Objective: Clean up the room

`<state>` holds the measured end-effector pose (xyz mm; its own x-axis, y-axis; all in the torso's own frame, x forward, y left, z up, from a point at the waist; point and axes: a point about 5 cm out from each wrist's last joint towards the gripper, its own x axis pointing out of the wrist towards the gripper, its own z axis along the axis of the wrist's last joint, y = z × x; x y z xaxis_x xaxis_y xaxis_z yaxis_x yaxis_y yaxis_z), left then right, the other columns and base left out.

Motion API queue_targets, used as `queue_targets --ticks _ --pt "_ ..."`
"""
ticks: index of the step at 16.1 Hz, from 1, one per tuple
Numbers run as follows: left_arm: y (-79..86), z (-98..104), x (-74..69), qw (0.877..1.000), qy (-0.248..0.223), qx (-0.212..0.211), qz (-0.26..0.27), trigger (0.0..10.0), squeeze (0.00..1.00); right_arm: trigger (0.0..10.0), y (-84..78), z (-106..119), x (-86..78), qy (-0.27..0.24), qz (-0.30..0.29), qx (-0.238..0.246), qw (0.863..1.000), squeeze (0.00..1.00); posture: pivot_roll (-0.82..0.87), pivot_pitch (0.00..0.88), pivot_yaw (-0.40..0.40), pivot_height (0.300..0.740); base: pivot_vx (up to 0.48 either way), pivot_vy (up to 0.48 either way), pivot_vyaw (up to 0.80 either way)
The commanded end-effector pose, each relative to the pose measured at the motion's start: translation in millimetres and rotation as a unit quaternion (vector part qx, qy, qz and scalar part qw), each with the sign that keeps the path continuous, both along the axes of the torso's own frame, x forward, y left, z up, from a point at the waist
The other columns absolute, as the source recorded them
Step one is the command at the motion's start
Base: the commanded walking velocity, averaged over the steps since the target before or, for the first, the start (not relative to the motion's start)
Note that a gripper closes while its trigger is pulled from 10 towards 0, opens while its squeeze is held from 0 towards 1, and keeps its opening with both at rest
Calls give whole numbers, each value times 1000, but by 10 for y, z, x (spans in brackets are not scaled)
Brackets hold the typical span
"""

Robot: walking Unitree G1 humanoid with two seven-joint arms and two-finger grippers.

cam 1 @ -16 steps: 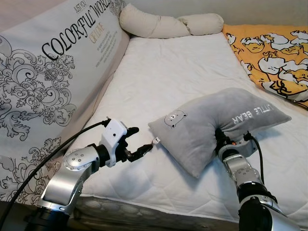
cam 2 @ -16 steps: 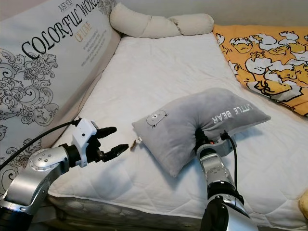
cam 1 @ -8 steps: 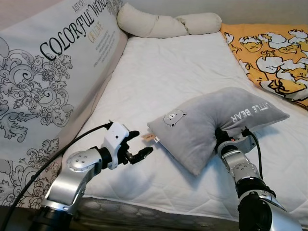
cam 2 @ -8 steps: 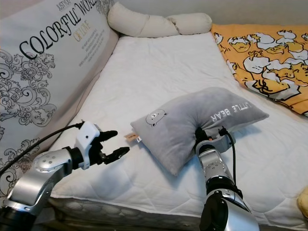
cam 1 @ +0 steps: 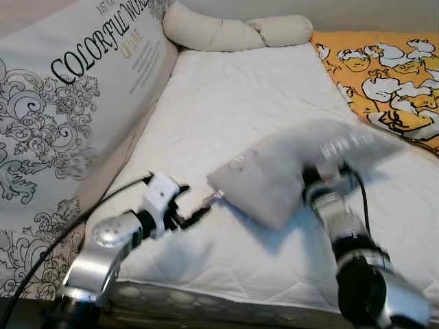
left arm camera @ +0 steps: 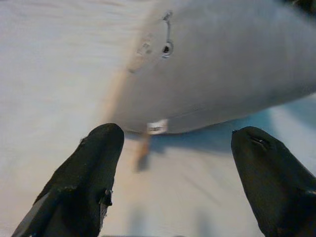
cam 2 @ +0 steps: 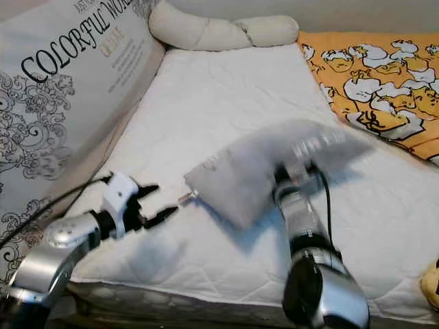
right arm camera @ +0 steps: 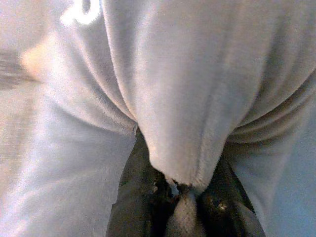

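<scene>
A grey bear pillow (cam 1: 288, 171) hangs blurred over the white mattress (cam 1: 240, 96), bent in the middle where my right gripper (right arm camera: 180, 195) is shut on a fold of its fabric. Its corner with a small tag (left arm camera: 157, 127) points toward my left gripper (cam 1: 192, 209). The left gripper is open just short of that corner, its black fingers (left arm camera: 89, 173) spread wide and touching nothing. In the left wrist view the pillow's tagged corner sits right ahead of the fingers.
A tall printed cushion (cam 1: 75, 103) lines the bed's left side. Cream bolster pillows (cam 1: 233, 31) lie at the head. An orange duck-print blanket (cam 1: 384, 75) covers the far right. The mattress front edge (cam 1: 226, 295) runs just below my arms.
The right gripper has lifted and swung the pillow, which now blurs with motion. The left gripper has stayed open near the tagged corner. The camera has shifted slightly.
</scene>
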<state>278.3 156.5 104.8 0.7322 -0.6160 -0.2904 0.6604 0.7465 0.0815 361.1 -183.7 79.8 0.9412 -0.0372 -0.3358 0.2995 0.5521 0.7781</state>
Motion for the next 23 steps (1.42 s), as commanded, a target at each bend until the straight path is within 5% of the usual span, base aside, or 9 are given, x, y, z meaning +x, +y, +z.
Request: queue_targets --ticks 1,4,6,11,13,14,15,19,23 --pt "110 44 80 999 -19 13 43 10000 0 0 135 321 172 -53 29 -8 998 0 57 0 76 740 0 0 0" --pt "288 102 167 991 -47 5 126 10000 0 0 357 807 358 -129 80 -9 988 0 56 0 79 740 0 0 0" --pt "449 194 271 978 -70 -10 198 10000 0 0 698 1431 425 -224 148 77 960 0 70 0 66 740 0 0 0" --pt "732 218 260 956 -73 -39 280 10000 0 0 1089 1877 190 -271 272 127 915 0 65 0 68 740 0 0 0" --pt "772 236 302 949 -67 -71 301 10000 0 0 927 1423 157 -188 257 88 944 0 45 0 89 740 0 0 0" --pt "790 282 368 942 -74 -90 314 10000 718 0 714 914 89 -101 225 69 967 0 42 0 95 740 0 0 0" --pt "834 334 402 933 -95 -91 335 10000 1000 0 592 591 21 -49 203 66 976 0 35 0 103 740 0 0 0" --pt "713 283 450 945 -84 -106 297 10000 1000 0 248 -400 -438 120 152 26 981 0 10 0 146 740 0 0 0" --pt "474 134 627 964 -51 -76 248 10000 1000 0 57 -463 -534 123 162 -11 979 0 -16 0 171 740 0 0 0"
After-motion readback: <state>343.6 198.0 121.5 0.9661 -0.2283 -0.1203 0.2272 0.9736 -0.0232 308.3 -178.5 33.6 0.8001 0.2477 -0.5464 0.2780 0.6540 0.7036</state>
